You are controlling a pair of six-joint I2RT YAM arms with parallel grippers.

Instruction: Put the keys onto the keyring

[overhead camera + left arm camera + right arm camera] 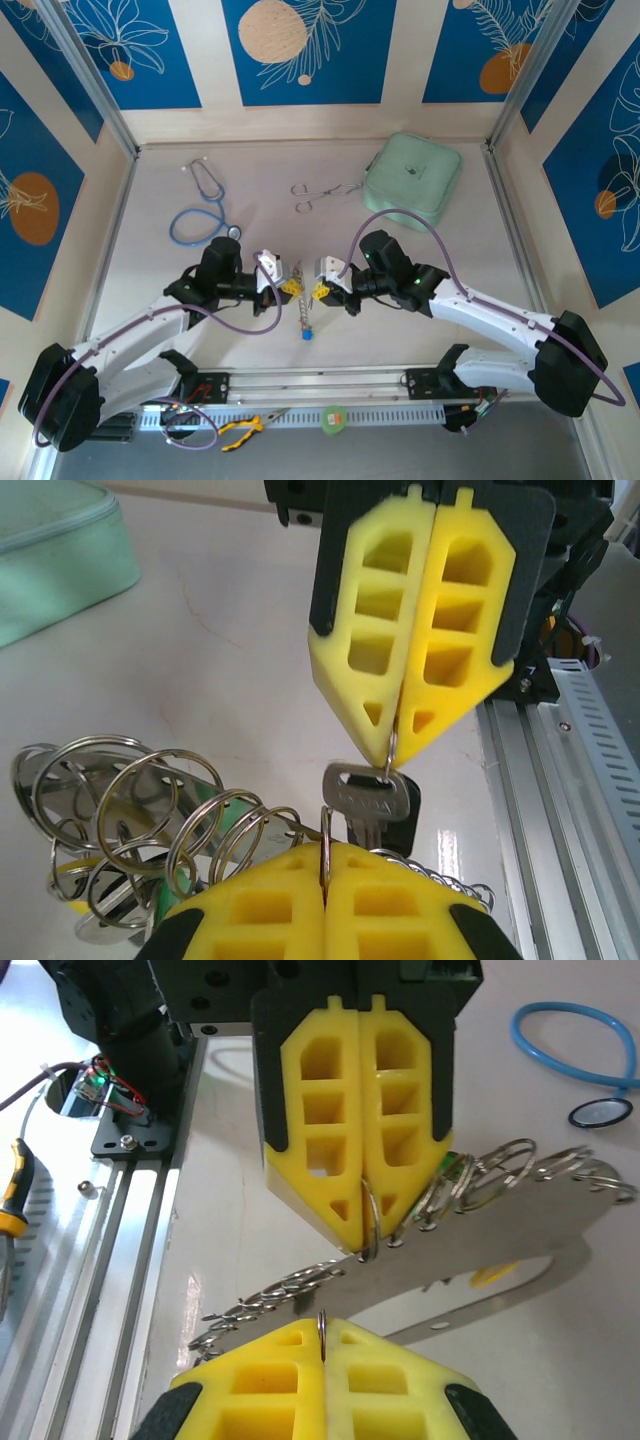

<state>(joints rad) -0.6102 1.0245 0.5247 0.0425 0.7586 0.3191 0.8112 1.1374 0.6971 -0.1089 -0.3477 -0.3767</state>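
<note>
Yellow-handled pliers (243, 430) lie at the front edge, well nearer than the green case (412, 180) and off to its left. A green tape roll (333, 418) sits just beside them, closer to the case's line.

Well nearer than the case and a little to its left, the two grippers meet tip to tip. The left gripper (291, 287) has its yellow fingers (300, 872) pressed together on a thin wire ring (325, 842), gripped edge-on. The right gripper (320, 291) is closed the same way, with a loop of wire pinched at its tips (the same ring or a neighbour, I cannot tell). A black-headed key (370, 802) hangs just under the right gripper's tips.

The keyring (520, 1235), a flat pale grey loop, is in that same spot in front of the case. It is threaded with a row of split rings (150, 820). Scraps of green and yellow key heads peek among them, and a blue key (306, 336) shows at its nearer end.

Farther back, steel forceps (318, 195) lie just left of the case, not touching it. A blue-tubed stethoscope (205, 205) lies farther left again. The case itself sits at the far right of the table (250, 170).
</note>
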